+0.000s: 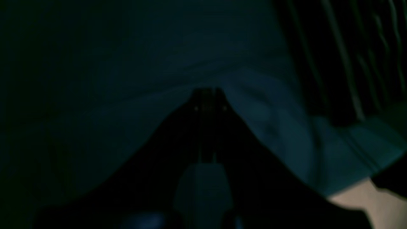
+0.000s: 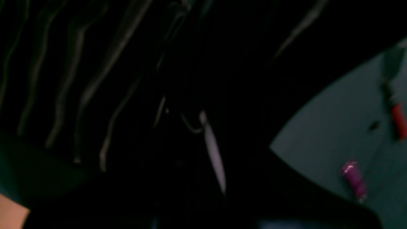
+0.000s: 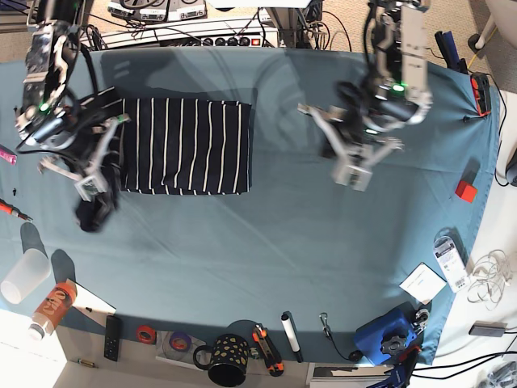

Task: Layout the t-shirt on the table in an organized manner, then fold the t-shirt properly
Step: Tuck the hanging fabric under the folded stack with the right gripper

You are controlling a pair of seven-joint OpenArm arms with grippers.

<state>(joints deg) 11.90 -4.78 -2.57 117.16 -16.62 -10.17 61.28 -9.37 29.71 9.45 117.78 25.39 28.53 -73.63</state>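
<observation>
A mug and cup line the near edge, while the right gripper pinches the folded t-shirt at its left end and the left gripper, closed and empty, hovers well right of it.

Overhead base view; 2 close wrist views

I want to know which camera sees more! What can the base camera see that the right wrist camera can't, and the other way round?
Only the base view shows both arms, the whole folded t-shirt, the left gripper away from it, and a spotted mug. Only the right wrist view shows a close-up of the stripes and dark cloth bunched right at the right gripper. Both show the t-shirt, the teal table and a pink tube near its edge.
</observation>
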